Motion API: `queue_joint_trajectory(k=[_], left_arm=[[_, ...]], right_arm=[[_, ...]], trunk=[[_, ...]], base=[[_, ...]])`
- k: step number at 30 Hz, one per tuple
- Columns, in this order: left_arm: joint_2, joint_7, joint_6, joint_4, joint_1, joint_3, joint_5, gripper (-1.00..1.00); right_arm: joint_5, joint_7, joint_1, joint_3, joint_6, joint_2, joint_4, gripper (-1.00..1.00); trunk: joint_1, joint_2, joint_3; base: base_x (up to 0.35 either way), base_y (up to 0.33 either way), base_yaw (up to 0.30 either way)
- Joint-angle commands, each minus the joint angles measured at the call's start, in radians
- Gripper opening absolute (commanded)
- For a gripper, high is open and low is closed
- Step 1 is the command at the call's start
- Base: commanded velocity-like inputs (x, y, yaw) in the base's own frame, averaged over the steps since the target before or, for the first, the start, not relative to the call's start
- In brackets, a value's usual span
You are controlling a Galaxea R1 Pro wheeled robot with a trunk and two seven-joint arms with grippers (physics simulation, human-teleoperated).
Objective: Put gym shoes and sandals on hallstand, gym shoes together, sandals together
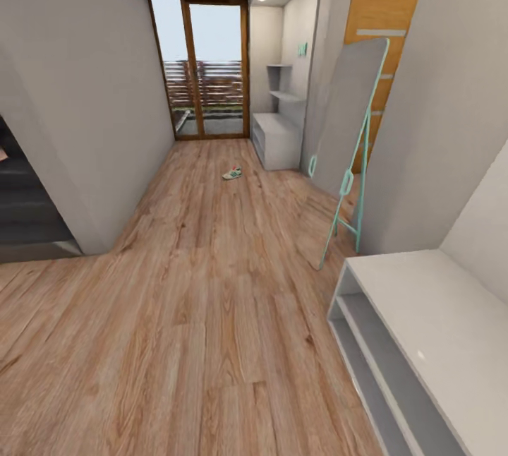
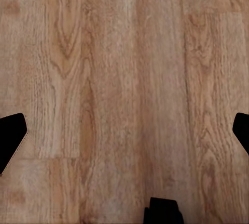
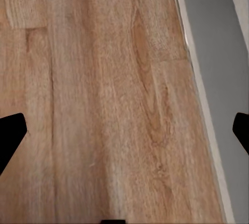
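Wood-plank corridor floor [image 1: 212, 315] runs toward a glass door [image 1: 201, 68]; one gym shoe [image 1: 232, 174] lies at twelve o'clock, near the hallstand [image 1: 276, 138] at one o'clock. Judged an approach step: the robot needs to drive closer before reaching. Left gripper [image 2: 124, 130] and right gripper [image 3: 124, 130] both hang spread wide over bare floor, empty.

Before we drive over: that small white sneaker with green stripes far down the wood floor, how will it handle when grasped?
The white sneaker with green stripes looks small and low, so probably light. It lies flat on the wood plank floor, so unlikely to roll; it may slide if nudged. Stiffness is unclear at this distance.
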State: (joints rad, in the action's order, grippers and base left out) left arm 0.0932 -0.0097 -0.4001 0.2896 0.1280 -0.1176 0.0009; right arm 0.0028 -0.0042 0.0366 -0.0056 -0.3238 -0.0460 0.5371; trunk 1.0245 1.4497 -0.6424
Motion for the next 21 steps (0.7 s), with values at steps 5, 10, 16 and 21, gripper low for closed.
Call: queue_joint_trajectory(k=[5, 10, 16, 21], left_arm=[[0.000, -0.001, -0.003, -0.002, 0.001, -0.002, 0.003, 1.00], [-0.001, -0.001, -0.003, -0.003, 0.001, -0.002, 0.004, 1.00], [-0.001, -0.001, -0.003, -0.003, 0.001, -0.002, 0.003, 1.00], [0.000, -0.001, -0.003, -0.003, 0.001, -0.002, 0.005, 1.00]], right_arm=[[0.001, 0.000, 0.000, -0.001, -0.003, 0.000, 0.000, 1.00], [0.001, 0.000, 0.000, -0.001, -0.003, 0.000, -0.001, 1.00], [0.001, 0.000, 0.000, -0.001, -0.003, 0.000, -0.001, 1.00], [0.000, 0.000, 0.000, -0.001, -0.003, 0.000, -0.001, 1.00]], trunk=[[0.001, 0.000, -0.004], [0.001, 0.000, -0.008], [0.001, 0.000, -0.012], [0.001, 0.000, -0.015]], base=[[0.330, 0.130, 0.268], [0.308, 0.194, 0.268], [0.301, 0.142, 0.268], [0.303, 0.021, 0.268]])
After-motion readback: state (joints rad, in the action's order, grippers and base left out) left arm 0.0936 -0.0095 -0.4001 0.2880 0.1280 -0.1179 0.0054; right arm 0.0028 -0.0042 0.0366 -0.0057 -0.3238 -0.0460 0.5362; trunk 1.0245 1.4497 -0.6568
